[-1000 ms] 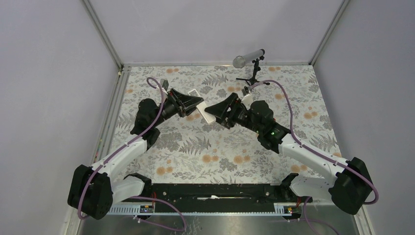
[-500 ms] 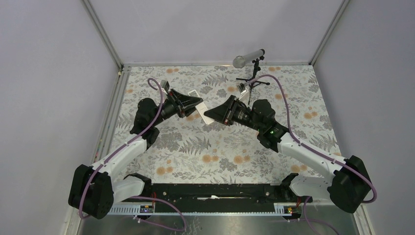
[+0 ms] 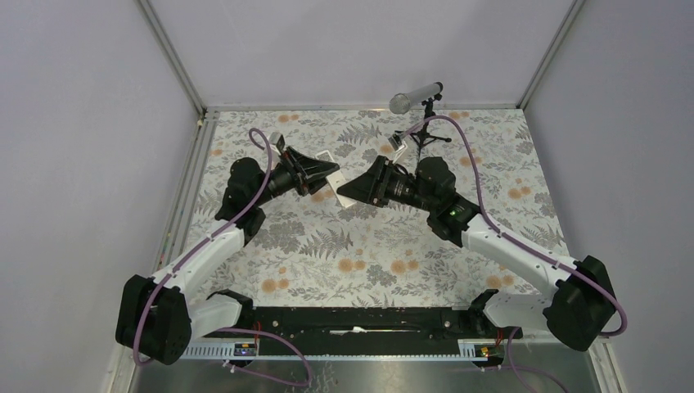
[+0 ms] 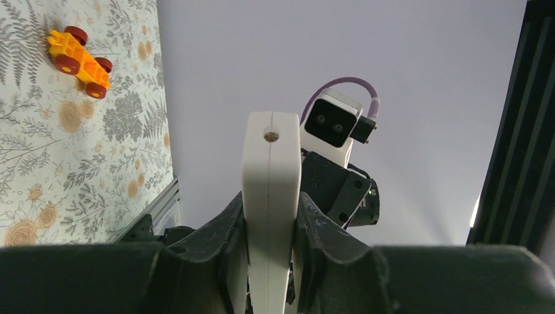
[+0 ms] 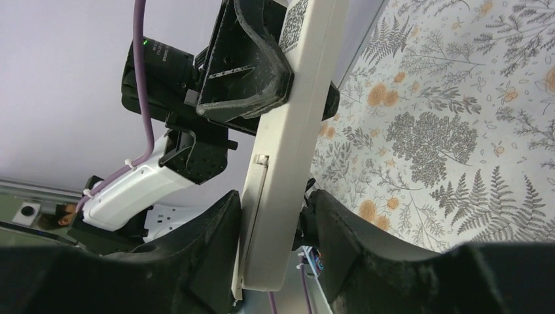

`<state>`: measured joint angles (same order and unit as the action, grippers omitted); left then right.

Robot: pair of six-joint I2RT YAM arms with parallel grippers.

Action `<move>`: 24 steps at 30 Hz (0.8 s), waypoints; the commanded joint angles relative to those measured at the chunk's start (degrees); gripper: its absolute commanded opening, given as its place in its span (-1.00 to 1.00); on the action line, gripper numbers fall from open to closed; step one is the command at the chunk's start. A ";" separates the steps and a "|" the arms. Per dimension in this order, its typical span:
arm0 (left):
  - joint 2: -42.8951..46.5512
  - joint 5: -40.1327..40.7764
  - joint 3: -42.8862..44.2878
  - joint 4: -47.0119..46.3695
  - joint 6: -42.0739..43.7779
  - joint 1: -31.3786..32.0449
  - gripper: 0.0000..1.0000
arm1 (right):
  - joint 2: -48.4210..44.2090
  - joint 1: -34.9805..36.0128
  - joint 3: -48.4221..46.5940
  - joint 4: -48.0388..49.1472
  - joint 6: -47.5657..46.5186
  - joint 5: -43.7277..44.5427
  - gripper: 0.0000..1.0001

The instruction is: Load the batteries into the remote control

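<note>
White remote control [image 5: 288,150] aloft over table [image 3: 368,250], faces pinched in left tool [image 4: 270,208]; right tool [image 5: 275,201] astride its edges, grip unclear.

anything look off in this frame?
Nothing damaged. Remote control hangs tilted in mid-air, left gripper clamped on it, right gripper straddling its other end. Only stray: orange toy car on the table. No batteries visible.

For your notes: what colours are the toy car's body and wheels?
Toy car: orange-yellow body, red wheels; left wrist view.
</note>
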<state>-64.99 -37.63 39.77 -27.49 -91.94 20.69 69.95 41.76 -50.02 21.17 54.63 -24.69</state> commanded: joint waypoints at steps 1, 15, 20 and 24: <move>1.22 0.30 3.67 -4.36 -1.89 0.13 -1.00 | 3.18 0.44 -1.18 -4.76 5.24 2.43 -0.11; 4.01 0.47 2.64 -3.71 0.25 0.90 -1.00 | 8.76 0.38 -4.98 -6.86 12.75 5.58 -0.11; 4.69 2.82 2.44 -2.60 2.00 -0.39 -1.00 | 6.74 0.45 -4.67 -5.21 11.93 6.13 0.19; 4.22 3.38 2.02 -2.44 1.57 -1.14 -1.00 | 4.32 0.39 -5.03 -5.27 8.22 7.23 0.37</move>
<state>-62.92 -34.20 39.79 -22.92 -88.55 20.18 76.60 42.13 -54.15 18.46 66.92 -21.82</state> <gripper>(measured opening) 0.254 0.650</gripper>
